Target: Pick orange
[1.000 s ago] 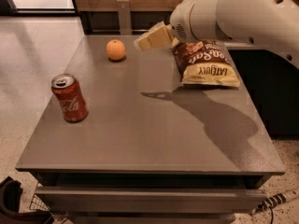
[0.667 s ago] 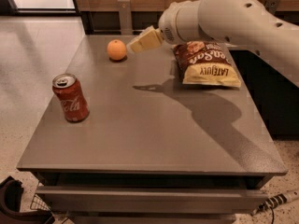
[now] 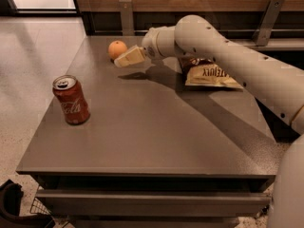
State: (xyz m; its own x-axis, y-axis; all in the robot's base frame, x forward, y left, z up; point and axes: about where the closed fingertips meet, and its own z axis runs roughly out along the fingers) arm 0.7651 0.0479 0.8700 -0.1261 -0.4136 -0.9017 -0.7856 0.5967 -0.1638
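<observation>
The orange (image 3: pixel 117 49) is a small round fruit lying at the far left part of the grey table (image 3: pixel 142 127). My gripper (image 3: pixel 127 58) reaches in from the right on a white arm and sits just to the right of the orange, slightly nearer the camera, almost touching it. The cream-coloured fingers (image 3: pixel 130 57) point left toward the fruit and hover just above the tabletop. Nothing shows between them.
A red soda can (image 3: pixel 71 100) stands upright near the table's left edge. A brown chip bag (image 3: pixel 207 72) lies at the back right, partly behind my arm. A wooden wall with metal brackets (image 3: pixel 126 16) runs behind the table. Tiled floor lies to the left.
My gripper and arm have swept left across the back of the table, from beside the chip bag to right next to the orange. The orange, can and bag have not moved.
</observation>
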